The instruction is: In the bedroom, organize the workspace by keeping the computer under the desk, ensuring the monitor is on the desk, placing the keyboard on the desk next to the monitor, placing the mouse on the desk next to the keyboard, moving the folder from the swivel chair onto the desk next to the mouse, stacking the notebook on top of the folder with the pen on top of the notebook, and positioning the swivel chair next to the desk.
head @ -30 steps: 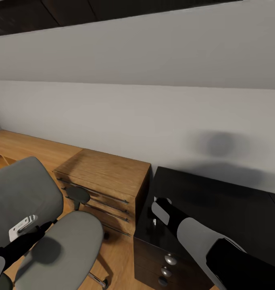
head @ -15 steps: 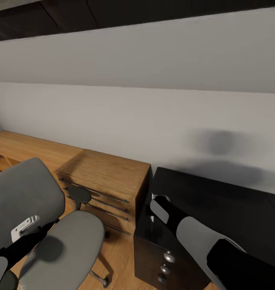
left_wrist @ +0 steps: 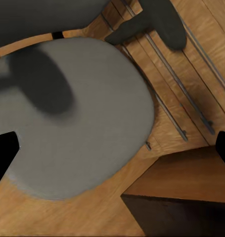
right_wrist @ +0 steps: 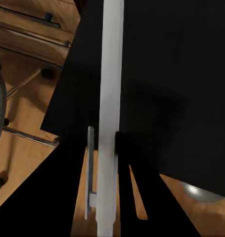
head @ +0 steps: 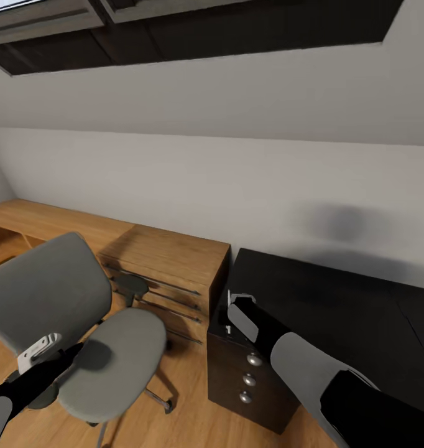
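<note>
Head view, lower left of frame: left claw (head: 41,348), pale clip-like tip on a black arm, hangs over the grey padded swivel chair (head: 112,364). In the left wrist view its two dark fingertips (left_wrist: 3,150) sit at opposite frame edges, spread wide, nothing between them; the chair's grey seat (left_wrist: 77,128) lies beneath with a dark blot of shadow on it, bare of any item. Chair backrest tilts up at far left of the head view; one black armrest (head: 132,286) shows just beside the light wooden drawer cabinet (head: 175,261), centre-left, against the white wall (head: 237,180). Wooden floor (head: 175,417) below.

Centre to right: black worktop (head: 336,305), long and glossy, butting against the cabinet's side. Three round silver knobs (head: 249,378) down its front, lower centre.

Right claw (head: 237,309) sits over the near left corner of the worktop. Right wrist view: its dark fingers pinch a thin white stick-like pen (right_wrist: 110,118), which runs straight up the middle of that frame over the black top. A silver knob (right_wrist: 203,192) glints at lower right there.
</note>
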### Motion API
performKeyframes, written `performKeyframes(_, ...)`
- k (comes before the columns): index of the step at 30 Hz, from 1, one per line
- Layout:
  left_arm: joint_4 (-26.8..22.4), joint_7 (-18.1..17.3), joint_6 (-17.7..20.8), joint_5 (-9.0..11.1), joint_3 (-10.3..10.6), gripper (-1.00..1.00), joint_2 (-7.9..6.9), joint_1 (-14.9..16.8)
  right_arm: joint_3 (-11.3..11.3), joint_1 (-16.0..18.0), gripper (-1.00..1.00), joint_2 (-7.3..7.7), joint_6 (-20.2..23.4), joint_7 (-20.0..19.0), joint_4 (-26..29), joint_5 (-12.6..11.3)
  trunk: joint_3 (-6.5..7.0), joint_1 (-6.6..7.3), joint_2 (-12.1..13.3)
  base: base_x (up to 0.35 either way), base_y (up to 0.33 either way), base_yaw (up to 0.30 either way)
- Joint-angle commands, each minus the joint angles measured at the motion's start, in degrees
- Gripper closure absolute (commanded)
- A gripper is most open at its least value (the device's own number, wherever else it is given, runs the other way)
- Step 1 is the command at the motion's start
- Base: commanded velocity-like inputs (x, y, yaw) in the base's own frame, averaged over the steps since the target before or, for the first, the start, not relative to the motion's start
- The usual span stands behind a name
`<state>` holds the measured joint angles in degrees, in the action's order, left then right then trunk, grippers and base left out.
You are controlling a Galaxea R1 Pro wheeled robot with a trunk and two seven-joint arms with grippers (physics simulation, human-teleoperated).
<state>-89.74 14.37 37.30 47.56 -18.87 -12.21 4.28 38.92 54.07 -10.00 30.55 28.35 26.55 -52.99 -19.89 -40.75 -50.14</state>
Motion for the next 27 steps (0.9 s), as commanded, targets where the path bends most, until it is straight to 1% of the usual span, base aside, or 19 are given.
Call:
performKeyframes(1, -0.1, 0.5, 0.2, 0.6, 0.0, -1.00, -0.01, 0.0, 0.3, 0.1, 1.00, 0.00, 0.1, 0.4, 0.1, -0.4, 0.11, 0.25, 0.4, -0.338, 0.000, 0.000)
performKeyframes(6, -0.1, 0.5, 0.2, 0.6, 0.0, -1.00, 0.02, 0.0, 0.2, 0.1, 1.00, 0.00, 0.1, 0.4, 0.3, -0.4, 1.02, 1.35, 2.4, -0.331, 0.000, -0.007)
performKeyframes(10, -0.1, 0.5, 0.2, 0.6, 0.0, -1.00, 0.15, 0.0, 0.2, 0.1, 1.00, 0.00, 0.1, 0.4, 0.4, -0.4, 1.83, 2.23, 4.0, -0.192, 0.000, -0.099)
performKeyframes(11, 0.0, 0.6, 0.2, -0.1, 0.4, -1.00, 0.60, 0.0, 0.1, 0.1, 1.00, 0.04, 0.1, 0.4, 0.7, -0.4, 2.06, 2.45, 4.4, -0.035, 0.000, -0.221)
performKeyframes(12, 0.0, 0.6, 0.2, -0.5, 0.5, -1.00, 0.74, 0.0, 0.1, 0.1, 1.00, 0.10, 0.1, 0.4, 0.8, -0.4, 2.28, 2.67, 4.8, -0.028, 0.000, -0.228)
performKeyframes(13, 0.0, 0.6, 0.2, -2.1, 1.0, -1.00, 1.31, 0.0, 0.1, 0.1, 1.00, 0.40, 0.1, 0.6, 1.5, -0.4, 2.51, 2.89, 5.2, -0.014, 0.000, -0.240)
performKeyframes(17, 0.0, 0.6, 0.2, -5.4, 2.5, -1.00, 2.43, 0.0, 0.2, 0.0, 1.00, 1.30, 0.1, 2.3, 3.3, -0.5, 3.42, 3.77, 6.8, -0.008, 0.000, -0.246)
performKeyframes(18, 0.0, 0.6, 0.2, -6.3, 3.0, -1.00, 2.75, 0.0, 0.2, 0.0, 1.00, 1.54, 0.1, 3.0, 4.0, -0.5, 3.65, 3.98, 7.2, -0.005, 0.000, -0.250)
performKeyframes(19, 0.0, 0.6, 0.2, -8.2, 3.9, -1.00, 3.41, 0.0, 0.2, -0.1, 1.00, 2.07, 0.1, 4.7, 5.5, -0.6, 3.88, 4.20, 7.6, -0.003, 0.000, -0.253)
performKeyframes(20, 0.0, 0.6, 0.2, -9.1, 4.3, -1.00, 3.74, 0.0, 0.2, -0.3, 1.00, 2.34, 0.1, 5.6, 6.4, -0.7, 4.11, 4.42, 8.0, -0.002, 0.000, -0.253)
performKeyframes(24, 0.0, 0.6, 0.2, -12.2, 5.3, -1.00, 5.00, 0.0, 0.2, -1.7, 1.00, 3.40, 0.1, 9.1, 10.6, -1.6, 5.01, 5.30, 9.6, -0.001, 0.000, -0.257)
performKeyframes(25, 0.1, 0.6, 0.2, -13.3, 5.6, -1.00, 5.56, 0.0, 0.2, -2.7, 1.00, 4.07, 0.2, 10.9, 13.3, -2.4, 5.24, 5.52, 10.0, -0.001, 0.000, -0.264)
performKeyframes(27, 0.2, 0.6, 0.2, -14.0, 5.7, -1.00, 6.09, 0.0, 0.2, -3.7, 1.00, 4.92, 0.2, 12.6, 16.3, -3.3, 5.67, 5.96, 10.8, 0.000, 0.000, -0.267)
